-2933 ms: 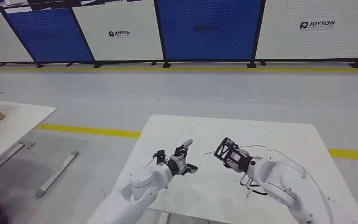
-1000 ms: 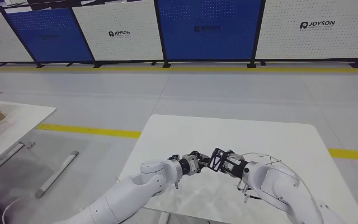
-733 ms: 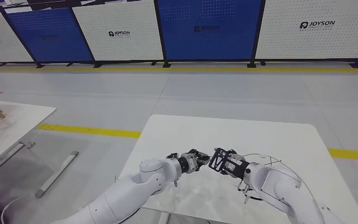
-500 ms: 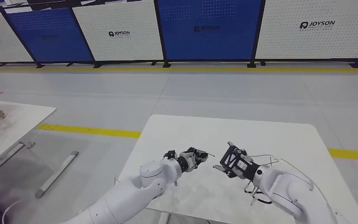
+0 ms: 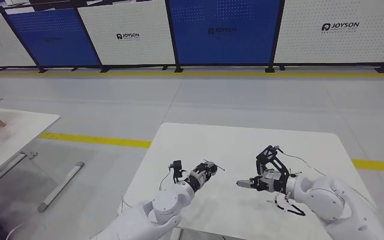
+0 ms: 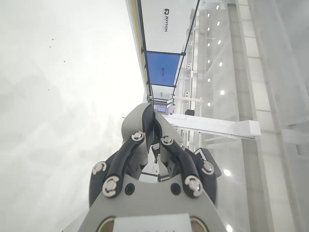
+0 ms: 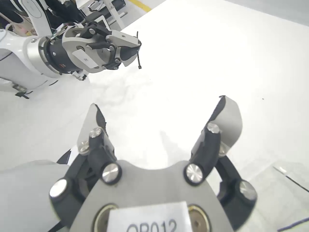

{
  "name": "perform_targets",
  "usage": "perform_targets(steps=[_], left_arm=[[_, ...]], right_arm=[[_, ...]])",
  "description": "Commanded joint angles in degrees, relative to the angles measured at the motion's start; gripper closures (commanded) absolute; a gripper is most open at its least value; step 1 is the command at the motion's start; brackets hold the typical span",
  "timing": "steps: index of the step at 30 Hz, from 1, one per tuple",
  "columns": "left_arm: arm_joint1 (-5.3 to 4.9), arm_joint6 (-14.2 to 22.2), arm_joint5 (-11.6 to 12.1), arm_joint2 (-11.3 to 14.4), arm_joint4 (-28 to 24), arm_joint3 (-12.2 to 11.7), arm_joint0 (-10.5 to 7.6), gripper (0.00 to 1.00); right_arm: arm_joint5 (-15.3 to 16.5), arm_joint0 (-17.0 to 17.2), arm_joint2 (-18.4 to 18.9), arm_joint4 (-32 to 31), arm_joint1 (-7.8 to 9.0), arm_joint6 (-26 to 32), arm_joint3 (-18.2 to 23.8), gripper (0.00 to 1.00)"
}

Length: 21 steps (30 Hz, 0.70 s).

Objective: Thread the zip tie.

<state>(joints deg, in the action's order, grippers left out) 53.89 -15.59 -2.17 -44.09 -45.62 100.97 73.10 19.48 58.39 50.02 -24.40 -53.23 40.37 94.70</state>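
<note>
a gap of table separates the left gripper, zip tie jutting out, from the right gripper.

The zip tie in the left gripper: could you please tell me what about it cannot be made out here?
Right wrist view: the left gripper covers the middle of the zip tie; its head is too small to show the slot.
Left wrist view: the tie sits edge-on between the pads, which hide most of it.
Top view: it is too thin to tell head from tail.
</note>
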Motion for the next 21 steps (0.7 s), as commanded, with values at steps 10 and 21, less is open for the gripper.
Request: perform_targets(steps=[10, 21], left_arm=[[0.34, 0.0, 0.8, 0.4, 5.2, -0.5, 0.7, 1.0], [0.62, 0.8, 0.9, -0.9, 10.3, 4.1, 5.0, 1.0]], right_arm=[[0.0, -0.1, -0.2, 11.9, -0.15, 1.9, -0.3, 0.0], [0.0, -6.6, -2.4, 32.9, -3.8, 14.2, -14.4, 0.0]])
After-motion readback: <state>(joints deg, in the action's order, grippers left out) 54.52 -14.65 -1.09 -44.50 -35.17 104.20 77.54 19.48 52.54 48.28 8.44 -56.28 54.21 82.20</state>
